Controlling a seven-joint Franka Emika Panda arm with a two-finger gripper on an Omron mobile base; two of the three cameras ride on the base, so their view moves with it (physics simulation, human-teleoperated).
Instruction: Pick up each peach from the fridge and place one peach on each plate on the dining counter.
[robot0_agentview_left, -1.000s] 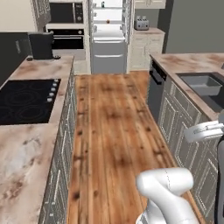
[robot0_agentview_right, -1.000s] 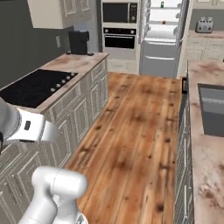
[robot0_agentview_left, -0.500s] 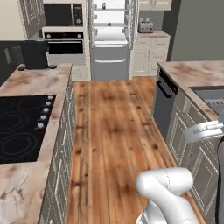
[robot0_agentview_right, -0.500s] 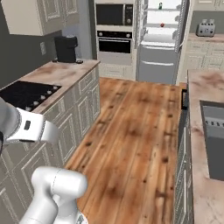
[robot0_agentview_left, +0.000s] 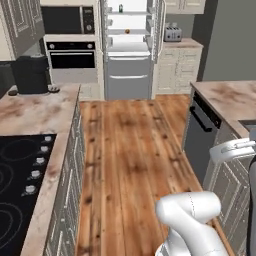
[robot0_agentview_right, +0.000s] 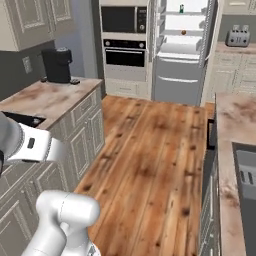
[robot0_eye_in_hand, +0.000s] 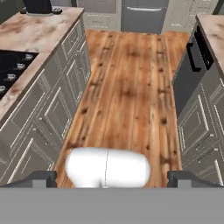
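Note:
The fridge (robot0_agentview_left: 129, 47) stands at the far end of the wooden aisle with both doors open and its white shelves showing; it is right of centre in the right base view (robot0_agentview_right: 180, 55). One small orange peach (robot0_agentview_left: 127, 31) (robot0_agentview_right: 183, 32) lies on a middle shelf. A second peach cannot be made out. The dining counter (robot0_agentview_left: 227, 97) (robot0_agentview_right: 235, 125) runs along the right, its dark sink (robot0_agentview_right: 247, 172) at the edge. The plates are out of view. My gripper (robot0_eye_in_hand: 113, 180) hangs over the floor, open, with nothing between its fingertips (robot0_eye_in_hand: 40, 178).
A green bottle (robot0_agentview_left: 120, 7) stands on the fridge's top shelf. The cooktop counter (robot0_agentview_left: 35, 125) with a black coffee machine (robot0_agentview_left: 31, 74) lines the left. A wall oven (robot0_agentview_left: 72, 55) is left of the fridge and a toaster (robot0_agentview_left: 172, 34) right of it. A dark dishwasher front (robot0_agentview_left: 200, 125) faces the aisle.
The base has driven forward along the aisle, so the fridge looks nearer and larger and the cooktop has slid towards the lower left. The arm's pose is unchanged.

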